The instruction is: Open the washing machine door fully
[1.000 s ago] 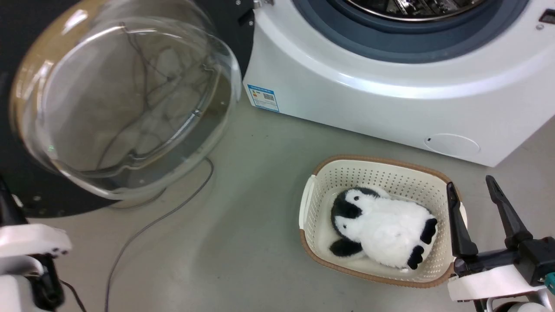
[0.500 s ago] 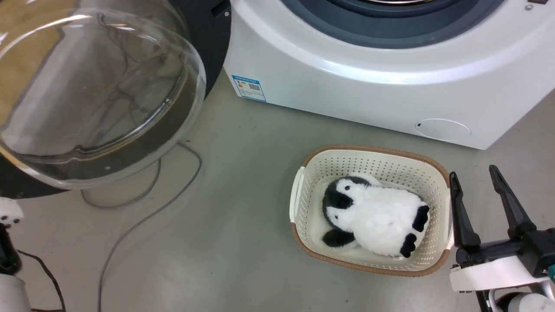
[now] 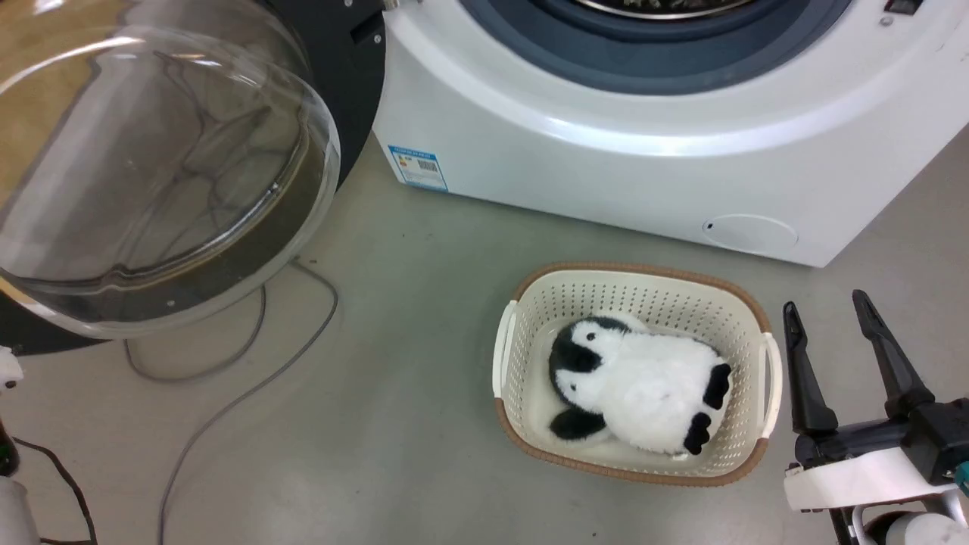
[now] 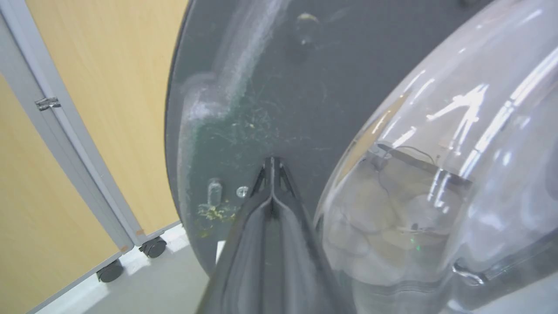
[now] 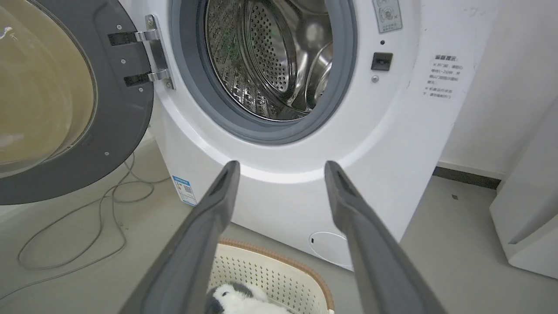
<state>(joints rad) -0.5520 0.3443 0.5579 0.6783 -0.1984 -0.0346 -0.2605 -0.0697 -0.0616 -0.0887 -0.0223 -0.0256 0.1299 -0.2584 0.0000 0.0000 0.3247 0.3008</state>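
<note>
Two long fingers of the left gripper [image 4: 272,168] are lying pressed together with nothing between them, their joined tip pointing at the dark inner face of the washing machine door [image 4: 270,87], just beside the clear glass bowl [image 4: 436,174]; whether the tip is actually touching the panel is hard to tell from the wrist view, so I am leaving that open. The door is hanging wide open at the left of the washing machine [image 3: 643,166], swung well away from the drum mouth on its metal hinge [image 5: 154,52]; it is looking close to its full swing, perhaps with a little travel left. The right gripper [image 3: 825,303] is hovering with its fingers spread, holding nothing, near the basket [image 3: 530,446] with the penguin toy [image 3: 651,393]. The door is likely handling as a heavy, rigid thing turning only about the hinge; the glossy glass is probably slippery and breakable, so a flat push on the dark rim far from the hinge is looking safer than the bowl.
</note>
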